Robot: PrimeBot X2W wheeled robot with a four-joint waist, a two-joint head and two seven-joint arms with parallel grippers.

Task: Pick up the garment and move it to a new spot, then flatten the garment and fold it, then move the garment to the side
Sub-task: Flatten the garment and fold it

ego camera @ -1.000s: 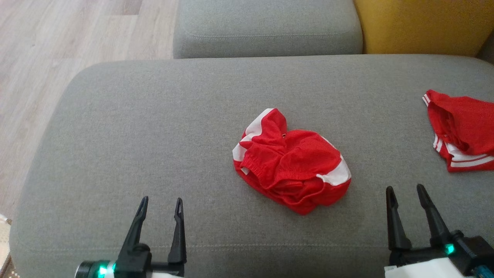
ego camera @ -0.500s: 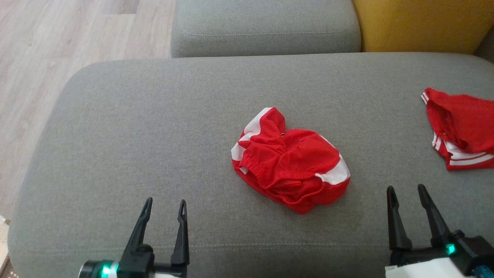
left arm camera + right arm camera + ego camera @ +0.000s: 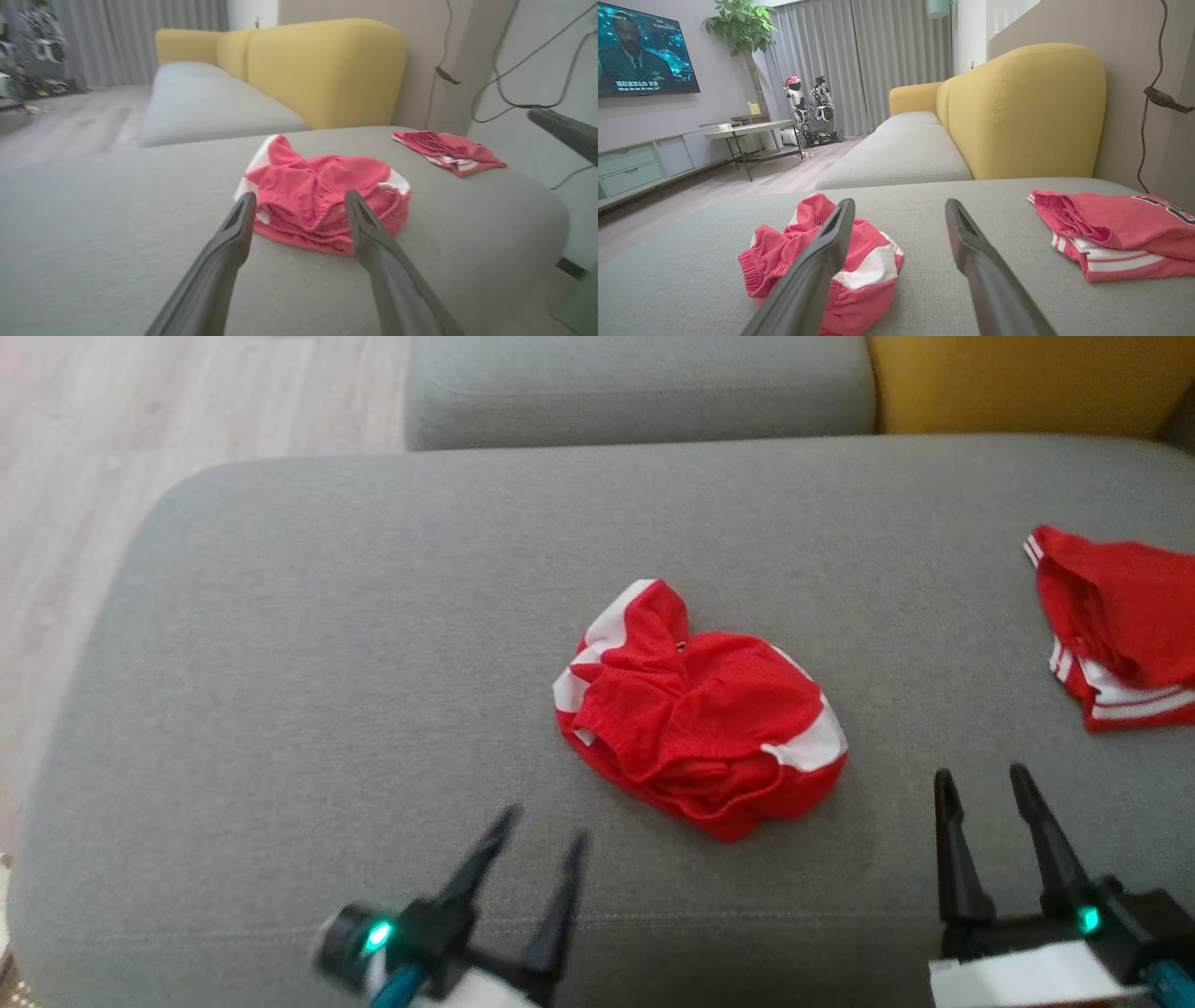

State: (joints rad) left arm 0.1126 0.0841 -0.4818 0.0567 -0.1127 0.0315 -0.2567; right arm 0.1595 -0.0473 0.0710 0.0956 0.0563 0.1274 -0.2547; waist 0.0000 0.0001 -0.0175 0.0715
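While the left gripper [image 3: 544,828] reads blurred in the head view, its two fingers are plainly spread wide with nothing between them. It hangs above the cushion [image 3: 327,663] toward the cushion's near edge, left of centre, fingers angled at the garment [image 3: 700,709]. The tips stop short of the cloth with a strip of grey between, so no contact. In the left wrist view the garment sits framed between the two fingers, beyond the tips.

Garment: red with white panels, crumpled in a loose heap at about the cushion's middle. An elastic waistband is bunched on its left side. Not flat.

Right gripper [image 3: 980,775]: over the cushion's near edge, right part. Fingers parted wide and empty, pointing toward the cushion's far edge, apart from the garment.

Jersey [image 3: 1120,625]: red with white stripes at the hem, rumpled at the cushion's right edge, well apart from the garment. A dark number shows in part in the right wrist view.

Past the cushion's far edge is a second grey seat [image 3: 635,383]. A yellow backrest [image 3: 1018,383] stands by the cushion's far right corner. Wood floor [image 3: 93,429] lies off the cushion's left side. A lit TV [image 3: 644,51] hangs across the room.
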